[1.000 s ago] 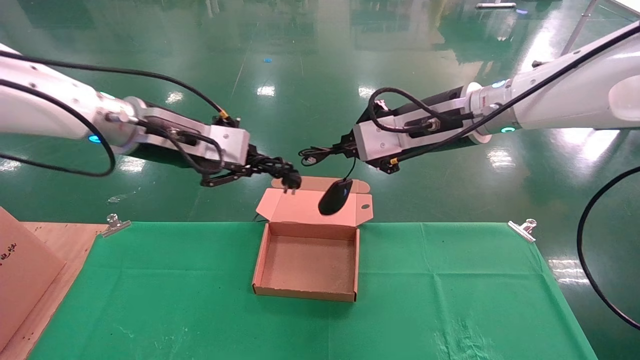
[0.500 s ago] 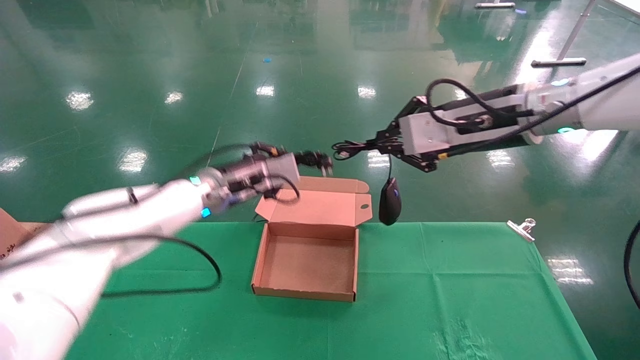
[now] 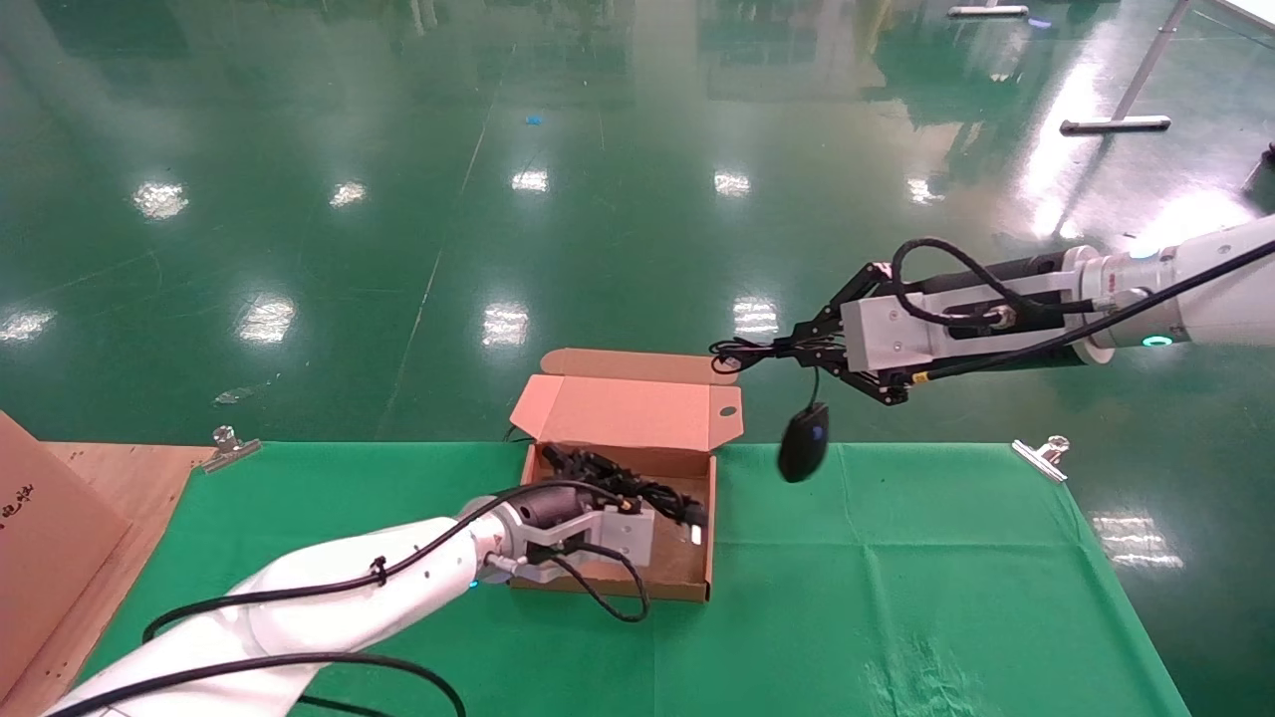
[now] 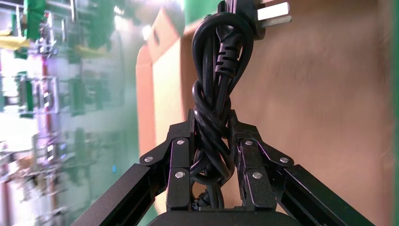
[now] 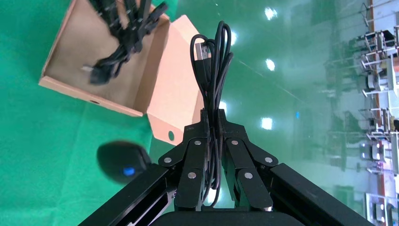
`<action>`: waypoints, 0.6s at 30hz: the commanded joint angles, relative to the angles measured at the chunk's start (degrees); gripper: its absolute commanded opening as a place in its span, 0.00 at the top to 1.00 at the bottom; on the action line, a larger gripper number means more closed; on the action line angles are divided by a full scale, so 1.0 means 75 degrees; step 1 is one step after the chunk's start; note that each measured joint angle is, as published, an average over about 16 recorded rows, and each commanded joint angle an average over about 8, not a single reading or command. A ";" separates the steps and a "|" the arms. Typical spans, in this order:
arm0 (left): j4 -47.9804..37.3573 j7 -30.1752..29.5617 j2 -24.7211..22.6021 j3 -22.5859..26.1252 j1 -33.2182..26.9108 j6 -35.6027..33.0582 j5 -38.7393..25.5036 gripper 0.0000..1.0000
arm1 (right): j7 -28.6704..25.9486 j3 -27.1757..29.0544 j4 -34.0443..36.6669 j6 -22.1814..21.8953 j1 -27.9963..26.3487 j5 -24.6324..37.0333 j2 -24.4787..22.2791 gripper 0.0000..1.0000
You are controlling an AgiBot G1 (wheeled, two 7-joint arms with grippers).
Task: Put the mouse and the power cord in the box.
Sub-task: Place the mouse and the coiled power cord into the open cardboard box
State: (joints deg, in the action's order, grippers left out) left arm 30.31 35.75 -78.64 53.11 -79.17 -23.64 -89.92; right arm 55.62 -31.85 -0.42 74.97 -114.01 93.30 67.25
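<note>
The brown box (image 3: 610, 588) stands open on the green cloth, its lid (image 3: 628, 410) tilted back. My left gripper (image 3: 610, 495) is down inside the box and shut on the power cord (image 3: 652, 490), a twisted black bundle. In the left wrist view the power cord (image 4: 214, 70) runs out between the shut gripper (image 4: 211, 117) over the box floor (image 4: 320, 117). My right gripper (image 3: 797, 351) hovers right of the lid, shut on the mouse's coiled thin wire (image 5: 214, 61). The black mouse (image 3: 803, 441) dangles below it, outside the box, above the cloth.
Metal clips (image 3: 227, 445) (image 3: 1041, 453) pin the green cloth (image 3: 896, 578) at the table's far corners. A wooden board with a leaning brown panel (image 3: 50, 538) occupies the left end. Beyond the far edge is only glossy floor.
My left arm has swung from behind the lid down into the box, carrying the power cord. My right gripper has moved right and lower, the mouse swinging under it.
</note>
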 commanded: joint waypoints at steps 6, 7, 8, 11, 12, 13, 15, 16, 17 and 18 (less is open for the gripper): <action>-0.0022 -0.0213 0.0007 0.0878 -0.0049 0.0586 0.0289 0.00 | 0.0075 0.0020 0.0048 -0.0062 0.0124 -0.0027 -0.0050 1.00; -0.0022 -0.0245 0.0009 0.0971 -0.0066 0.0620 0.0343 0.00 | 0.0080 0.0019 0.0054 -0.0060 0.0138 -0.0027 -0.0055 1.00; -0.0022 -0.0276 0.0010 0.1064 -0.0083 0.0653 0.0399 0.00 | 0.0083 0.0019 0.0059 -0.0060 0.0150 -0.0025 -0.0058 1.00; -0.0024 -0.0353 0.0014 0.1319 -0.0132 0.0744 0.0558 0.00 | 0.0070 0.0017 0.0073 -0.0068 0.0167 -0.0024 -0.0057 1.00; -0.0025 -0.0375 0.0015 0.1398 -0.0147 0.0773 0.0610 0.00 | 0.0060 0.0017 0.0075 -0.0067 0.0165 -0.0024 -0.0052 1.00; -0.0025 -0.0395 0.0016 0.1472 -0.0161 0.0799 0.0659 0.00 | 0.0049 0.0017 0.0076 -0.0064 0.0159 -0.0024 -0.0044 1.00; -0.0027 -0.0430 0.0018 0.1618 -0.0189 0.0850 0.0759 0.00 | 0.0026 0.0018 0.0072 -0.0050 0.0143 -0.0026 -0.0019 1.00; -0.0025 -0.0452 0.0018 0.1679 -0.0201 0.0868 0.0815 0.00 | 0.0017 0.0018 0.0067 -0.0038 0.0132 -0.0026 -0.0003 1.00; -0.0020 -0.0485 0.0022 0.1730 -0.0220 0.0864 0.0891 0.00 | 0.0008 0.0017 0.0061 -0.0021 0.0120 -0.0024 0.0018 1.00; -0.0020 -0.0522 0.0028 0.1772 -0.0252 0.0849 0.0975 0.00 | 0.0000 0.0015 0.0054 -0.0002 0.0109 -0.0022 0.0041 1.00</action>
State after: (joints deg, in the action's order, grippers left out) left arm 30.00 31.66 -78.27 65.72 -81.59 -18.05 -82.08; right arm 55.67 -31.78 -0.07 74.98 -113.19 93.19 67.76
